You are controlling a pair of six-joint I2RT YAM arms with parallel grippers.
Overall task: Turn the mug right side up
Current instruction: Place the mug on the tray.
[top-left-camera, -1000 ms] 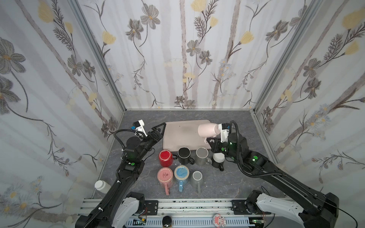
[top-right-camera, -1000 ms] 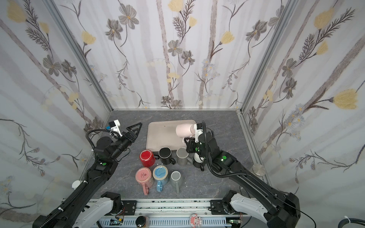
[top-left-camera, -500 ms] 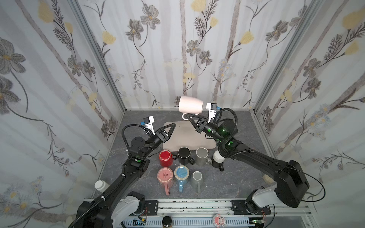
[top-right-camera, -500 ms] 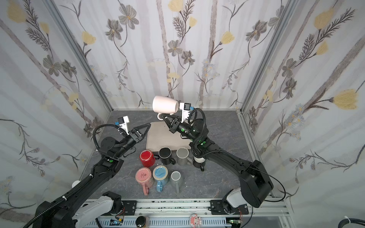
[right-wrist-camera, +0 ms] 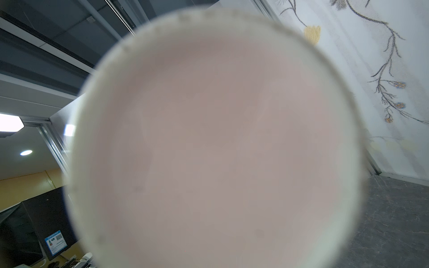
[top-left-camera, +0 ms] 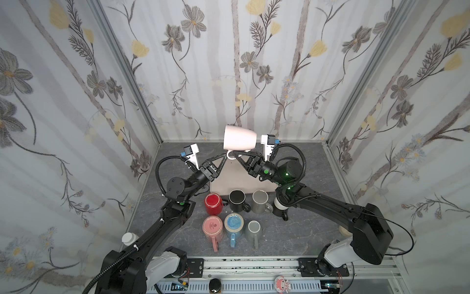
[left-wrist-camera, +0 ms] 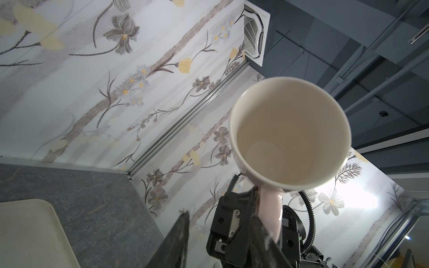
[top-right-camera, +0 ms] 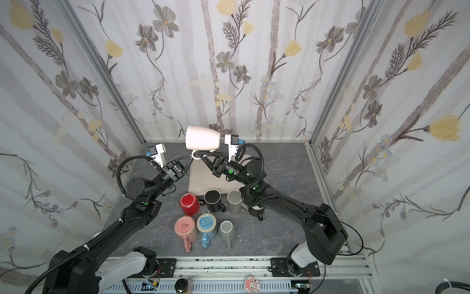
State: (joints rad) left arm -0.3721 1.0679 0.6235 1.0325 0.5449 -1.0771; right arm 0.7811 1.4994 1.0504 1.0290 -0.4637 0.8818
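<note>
**Pale mug held on its side in the air between the two arms**

The left gripper is raised above the far half of the table with its jaws partly apart. In the left wrist view its two fingers stand with a clear gap between them. The mug's handle runs just beside one finger and does not look clamped.

The pale pink mug hangs in the air right above the tips of both grippers. It lies on its side, mouth toward the left arm, base toward the right arm, handle pointing down. The left wrist view looks straight into its empty inside, and in the right wrist view its blurred base fills most of the picture.

The right gripper is closed tight on the handle from below and carries the mug.

Under them a beige tray lies on the table. Nearer the rail stand a red mug, a black mug and a grey mug. In front of those are a pink mug, a blue mug and a small grey mug.
</note>
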